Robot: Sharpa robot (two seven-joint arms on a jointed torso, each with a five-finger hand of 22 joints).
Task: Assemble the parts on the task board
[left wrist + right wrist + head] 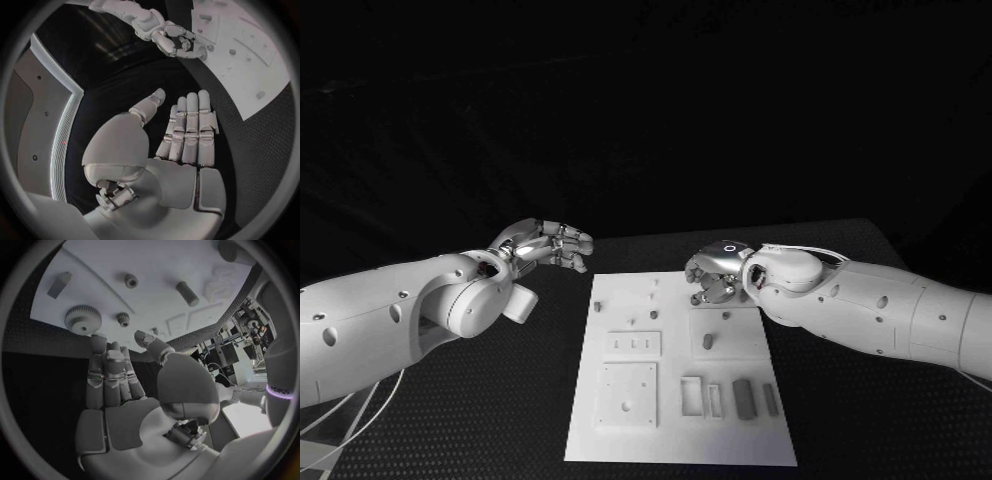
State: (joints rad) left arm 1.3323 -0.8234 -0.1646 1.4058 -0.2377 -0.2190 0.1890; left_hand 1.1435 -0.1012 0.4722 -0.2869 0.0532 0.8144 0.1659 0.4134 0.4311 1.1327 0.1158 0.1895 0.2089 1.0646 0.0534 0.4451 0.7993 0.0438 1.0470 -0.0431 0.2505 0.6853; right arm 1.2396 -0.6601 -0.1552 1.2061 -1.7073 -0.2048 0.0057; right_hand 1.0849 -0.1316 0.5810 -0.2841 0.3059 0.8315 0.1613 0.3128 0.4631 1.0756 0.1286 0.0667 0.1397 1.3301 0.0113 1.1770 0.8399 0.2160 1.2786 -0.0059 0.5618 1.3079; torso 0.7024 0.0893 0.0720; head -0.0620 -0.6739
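The board (678,370) lay on the desk (473,420), long axis running away from the robot. The right hand (714,275) hovered over its far end, fingers apart and holding nothing, nearest the gear (82,319) just beyond its fingertips. The left hand (548,245), released too, hung beside the board's far left corner.

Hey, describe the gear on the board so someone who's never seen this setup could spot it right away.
Find the white task board mid-table, then its far end, where the right hand hovers. In the right wrist view, the gear lies just beyond the fingertips: a broad toothed disc, far wider than the small pegs around it.
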